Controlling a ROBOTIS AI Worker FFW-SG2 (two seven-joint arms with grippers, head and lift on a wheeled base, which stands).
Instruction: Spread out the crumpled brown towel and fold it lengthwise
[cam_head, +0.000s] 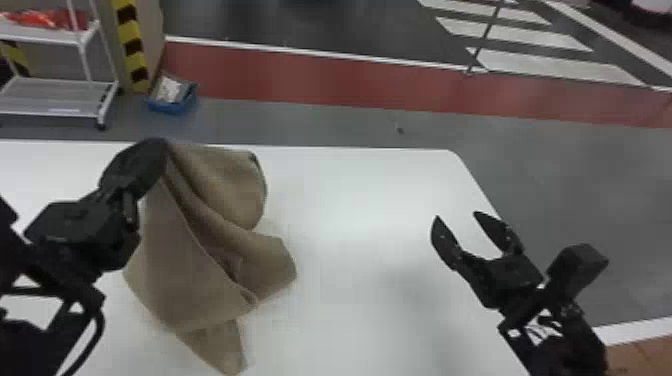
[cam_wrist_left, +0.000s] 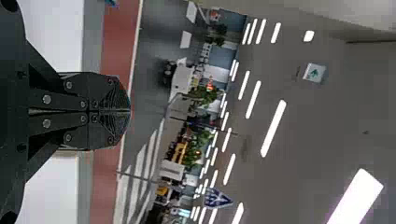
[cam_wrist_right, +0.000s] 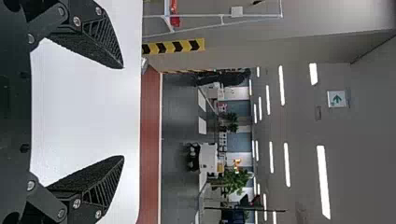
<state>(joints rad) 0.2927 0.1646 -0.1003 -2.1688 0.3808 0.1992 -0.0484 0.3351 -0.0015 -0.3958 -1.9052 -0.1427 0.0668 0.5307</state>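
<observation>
My left gripper (cam_head: 159, 146) is above the left part of the table, shut on the upper end of the brown towel (cam_head: 185, 280). From there the towel hangs in loose, uneven folds, with a pointed corner lowest, near the bottom edge of the head view. Whether that corner touches the table I cannot tell. In the left wrist view the fingers of the left gripper (cam_wrist_left: 130, 111) are pressed together. My right gripper (cam_head: 456, 216) is over the table's right side, apart from the towel, its fingers spread. The right wrist view has the right gripper (cam_wrist_right: 123, 112) with nothing between its fingertips.
The white table (cam_head: 350, 200) lies under both arms, its far edge behind the towel and its right edge beside the right gripper. Beyond it on the floor are a blue bin (cam_head: 172, 106) and a white shelf cart (cam_head: 55, 97).
</observation>
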